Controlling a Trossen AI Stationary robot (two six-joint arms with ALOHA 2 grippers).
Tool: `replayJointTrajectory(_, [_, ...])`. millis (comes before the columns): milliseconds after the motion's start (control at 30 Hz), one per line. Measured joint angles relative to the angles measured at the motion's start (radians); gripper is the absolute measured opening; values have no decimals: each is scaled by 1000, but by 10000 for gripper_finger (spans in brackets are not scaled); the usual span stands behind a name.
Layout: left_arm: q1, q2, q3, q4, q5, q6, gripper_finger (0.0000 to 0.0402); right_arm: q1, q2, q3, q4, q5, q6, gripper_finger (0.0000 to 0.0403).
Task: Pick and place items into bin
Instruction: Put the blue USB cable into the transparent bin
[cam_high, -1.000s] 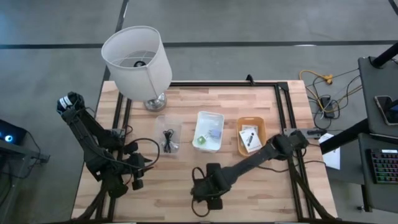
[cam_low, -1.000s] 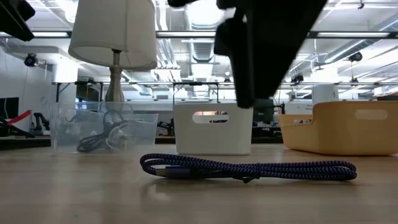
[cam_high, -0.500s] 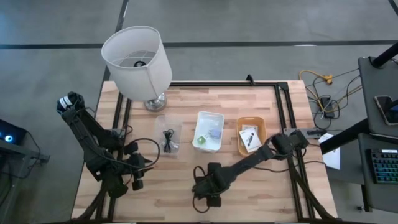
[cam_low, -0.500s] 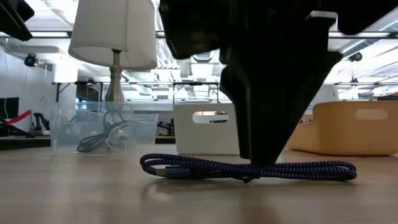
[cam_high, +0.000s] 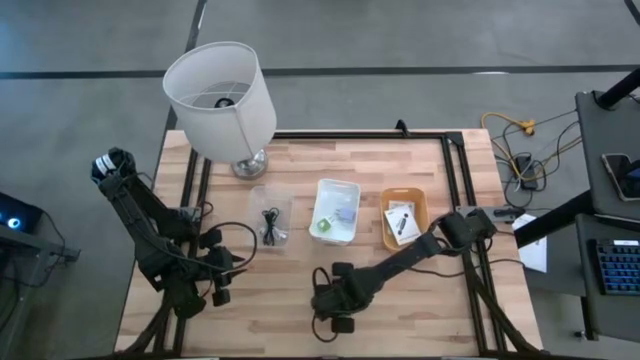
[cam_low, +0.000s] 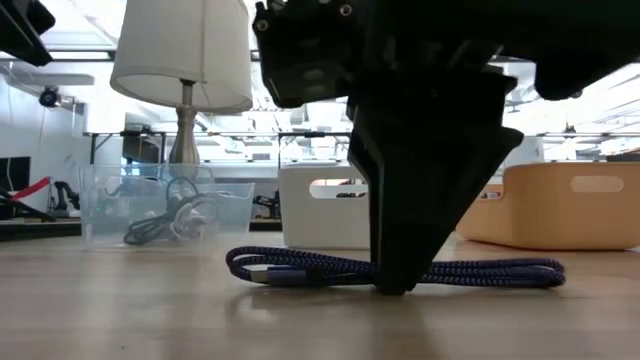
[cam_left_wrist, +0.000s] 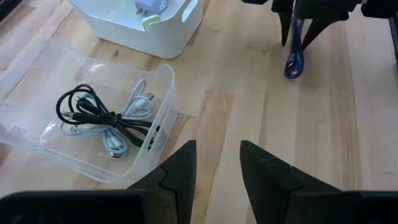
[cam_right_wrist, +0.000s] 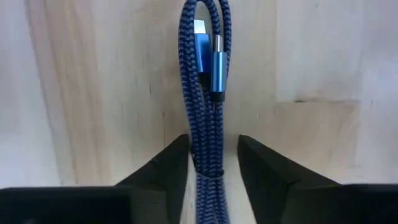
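Right gripper stood on table, fingers spread astride folded blue cable, not yet pinching. Left gripper waited, fingers spread, beside clear bin. 3 bins already held items.

Bare table is left in the lower right of the high view. The middle is blocked by three bins, the upper left by a lamp.

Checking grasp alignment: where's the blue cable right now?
The blue cable lies on the table's front edge, ahead of the white bin. The right gripper straddles it, fingers open either side.
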Motion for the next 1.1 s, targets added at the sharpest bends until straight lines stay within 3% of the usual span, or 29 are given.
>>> replayJointTrajectory(333, [0, 0, 0, 0, 0, 0, 106, -14, 2, -17, 3, -29, -137, 18])
replayJointTrajectory(500, [1, 0, 0, 0, 0, 0, 106, -56, -1, 12, -22, -89, -16, 14])
replayJointTrajectory(633, [0, 0, 0, 0, 0, 0, 106, -110, -12, 60, 47, -2, 149, 13])
replayJointTrajectory(800, [0, 0, 0, 4, 0, 0, 106, -204, -115, 131, 156, 78, 368, 13])
replayJointTrajectory(967, [0, 0, 0, 11, 2, 0, 106, -303, -132, 168, 311, -53, 474, 13])
replayJointTrajectory(1100, [0, 0, 0, 11, 1, 0, 106, -378, -109, 169, 426, -52, 490, 13])
